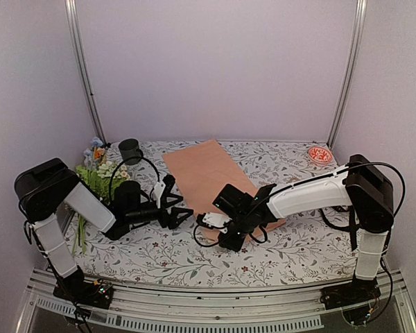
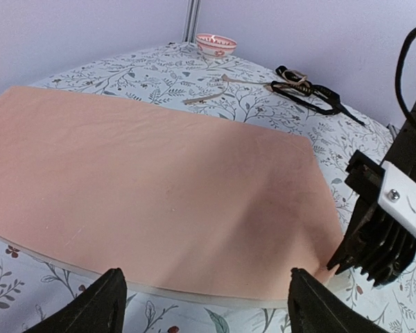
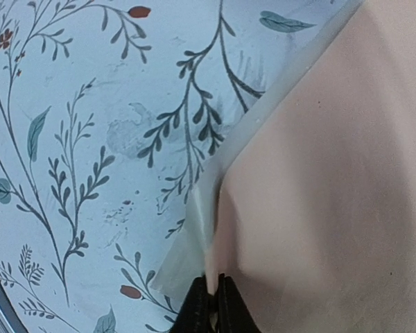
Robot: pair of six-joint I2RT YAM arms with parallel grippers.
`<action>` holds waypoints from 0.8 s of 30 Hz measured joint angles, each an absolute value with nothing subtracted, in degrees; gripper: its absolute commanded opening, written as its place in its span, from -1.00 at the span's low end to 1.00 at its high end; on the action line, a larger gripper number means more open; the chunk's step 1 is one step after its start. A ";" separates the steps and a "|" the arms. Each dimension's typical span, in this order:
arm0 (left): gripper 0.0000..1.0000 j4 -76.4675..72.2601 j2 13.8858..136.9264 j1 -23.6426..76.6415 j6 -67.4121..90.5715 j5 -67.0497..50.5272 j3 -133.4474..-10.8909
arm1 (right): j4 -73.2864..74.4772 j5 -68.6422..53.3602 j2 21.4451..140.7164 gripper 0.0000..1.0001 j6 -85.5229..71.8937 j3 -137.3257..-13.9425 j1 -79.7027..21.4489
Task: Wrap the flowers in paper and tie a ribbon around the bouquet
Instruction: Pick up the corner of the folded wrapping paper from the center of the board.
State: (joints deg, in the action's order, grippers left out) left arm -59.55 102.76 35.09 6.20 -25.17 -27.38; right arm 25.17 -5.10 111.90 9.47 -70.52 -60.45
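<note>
The peach-orange paper [image 1: 204,170] lies flat on the floral table cover, and its near corner is lifted. My right gripper [image 3: 213,288] is shut on that corner, pinching the paper [image 3: 333,173] together with a thin white under-layer. My left gripper [image 1: 180,201] is open and low over the table, facing the paper's [image 2: 152,194] left edge, with nothing between its fingers [image 2: 114,298]. The right gripper [image 2: 364,243] shows at the paper's corner in the left wrist view. The flowers [image 1: 100,170] lie at the far left behind the left arm. The black ribbon [image 2: 312,94] lies coiled beyond the paper.
A small red-patterned bowl [image 1: 321,154] sits at the back right corner. A dark mug [image 1: 130,149] stands at the back left next to the flowers. A thin tan cord [image 2: 208,94] lies on the table cover [image 1: 159,253] beyond the paper, near the ribbon.
</note>
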 measured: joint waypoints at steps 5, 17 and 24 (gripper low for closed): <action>0.63 -58.74 102.76 35.09 5.96 -25.26 -27.51 | 25.21 -5.21 111.90 -0.99 8.38 -70.52 -60.20; 0.63 -57.28 101.12 35.09 4.29 -25.26 -27.51 | 25.89 -7.99 111.72 -0.70 6.48 -70.94 -58.52; 0.63 -56.25 100.86 35.09 3.97 -25.28 -27.49 | 27.05 -7.64 111.72 -0.55 5.96 -71.44 -58.28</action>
State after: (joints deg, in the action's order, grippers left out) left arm -56.25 100.86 35.09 3.97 -25.28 -27.49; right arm 27.05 -7.64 111.72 5.96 -71.44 -58.28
